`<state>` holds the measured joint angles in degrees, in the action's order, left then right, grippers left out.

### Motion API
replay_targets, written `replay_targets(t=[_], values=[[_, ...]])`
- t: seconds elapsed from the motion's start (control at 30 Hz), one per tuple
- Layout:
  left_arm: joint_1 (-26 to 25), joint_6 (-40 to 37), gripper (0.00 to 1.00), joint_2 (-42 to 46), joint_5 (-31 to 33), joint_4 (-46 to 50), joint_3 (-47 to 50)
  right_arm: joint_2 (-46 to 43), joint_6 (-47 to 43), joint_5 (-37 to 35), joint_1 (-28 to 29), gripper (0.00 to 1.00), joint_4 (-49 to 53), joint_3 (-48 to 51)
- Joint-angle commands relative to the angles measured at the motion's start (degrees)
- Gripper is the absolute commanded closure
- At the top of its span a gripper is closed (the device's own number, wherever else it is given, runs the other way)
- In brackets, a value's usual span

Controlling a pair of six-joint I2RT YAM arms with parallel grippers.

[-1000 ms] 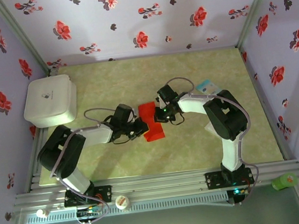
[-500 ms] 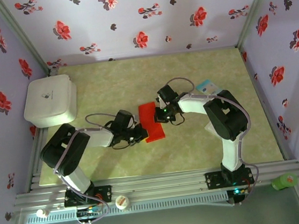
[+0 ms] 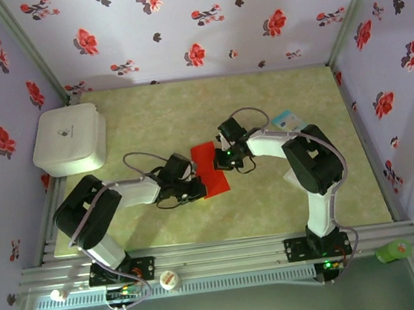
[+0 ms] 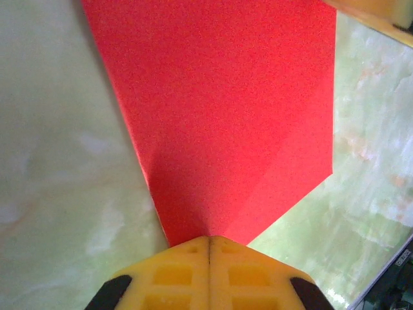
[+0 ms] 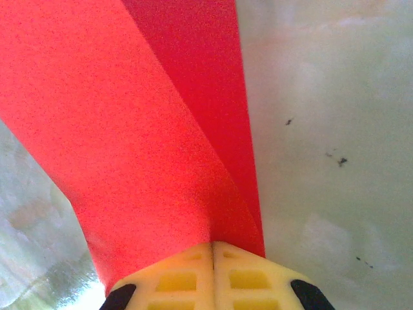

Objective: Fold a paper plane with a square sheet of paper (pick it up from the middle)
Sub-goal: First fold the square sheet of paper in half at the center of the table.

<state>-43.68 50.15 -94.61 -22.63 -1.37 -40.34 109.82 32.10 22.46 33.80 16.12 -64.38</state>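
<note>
At mid-table, the red paper (image 3: 210, 169) lies partly folded, the left gripper (image 4: 208, 241) clenched on its pointed corner and the right gripper (image 5: 213, 245) clamped on the opposite edge. Thin, light and probably easily torn, it wants gentle holds near creases. The table (image 3: 275, 95) offers open room beyond.

Mid-table is tight: left gripper (image 3: 199, 190) and right gripper (image 3: 220, 162) both pinch the red paper (image 3: 212, 171) from opposite sides, forearms nearly meeting. White box (image 3: 69, 139) blocks the far-left corner. Blue-white packet (image 3: 284, 120) sits just behind the right forearm. Open table (image 3: 187, 108) along the back wall, far right, and the near strip between the bases.
</note>
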Motion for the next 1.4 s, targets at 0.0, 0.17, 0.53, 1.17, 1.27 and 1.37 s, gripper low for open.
replay_targets(t=[0.0,0.17,0.53,1.17,1.27,1.37], values=[[-1.8,-3.3,0.96,0.7,2.0,11.0,-0.2,1.9,0.2,-6.3,-0.2,1.00,7.2,2.9],[-2.9,-5.1,0.95,1.3,3.0,13.5,-1.1,1.7,0.2,-6.3,-0.2,1.00,7.2,3.0],[-1.0,-4.0,0.93,10.6,2.8,10.2,-0.7,1.8,0.2,-6.1,-0.2,1.00,6.9,3.1],[14.8,-1.8,0.87,-3.2,-7.9,-2.5,-11.7,1.9,0.2,-5.3,-0.2,1.00,7.0,2.3],[14.8,-2.0,0.87,-5.9,-8.3,-3.4,-12.8,2.2,0.1,-5.0,-0.2,1.00,7.3,2.1],[14.9,-2.1,0.87,-8.2,-8.3,-4.6,-13.4,2.2,-0.1,-5.1,-0.2,1.00,7.3,2.0]])
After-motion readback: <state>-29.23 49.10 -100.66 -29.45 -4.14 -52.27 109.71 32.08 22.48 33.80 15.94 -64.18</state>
